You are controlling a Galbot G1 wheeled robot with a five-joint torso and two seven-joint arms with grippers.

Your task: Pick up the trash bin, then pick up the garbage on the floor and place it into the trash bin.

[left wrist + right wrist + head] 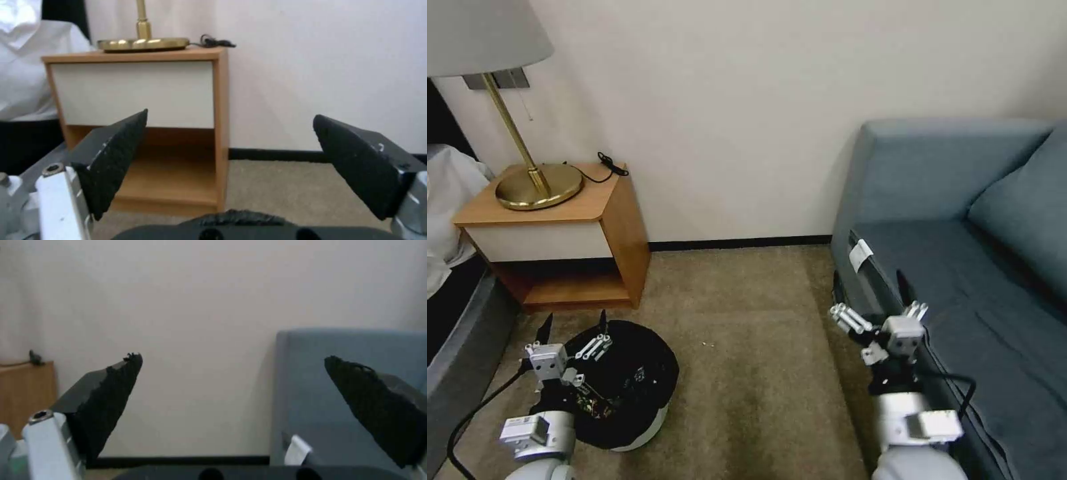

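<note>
Your largest landmark is the blue sofa [960, 267] from 2 to 5 o'clock in the head view, with a small white tag [860, 255] on its front edge; any print on that tag is too small to read. At 10 o'clock you have the wooden nightstand [560, 233] carrying a brass lamp [537, 183]. The trash bin [627, 400] stands on the carpet [747, 347] at 7 o'clock, black liner folded over its white wall, with litter inside whose labels you cannot read. Your left gripper [575, 325] hangs over the bin's far-left rim, fingers spread apart. Your right gripper [870, 290] hovers at 4 o'clock beside the sofa front, fingers spread wide, holding nothing.
</note>
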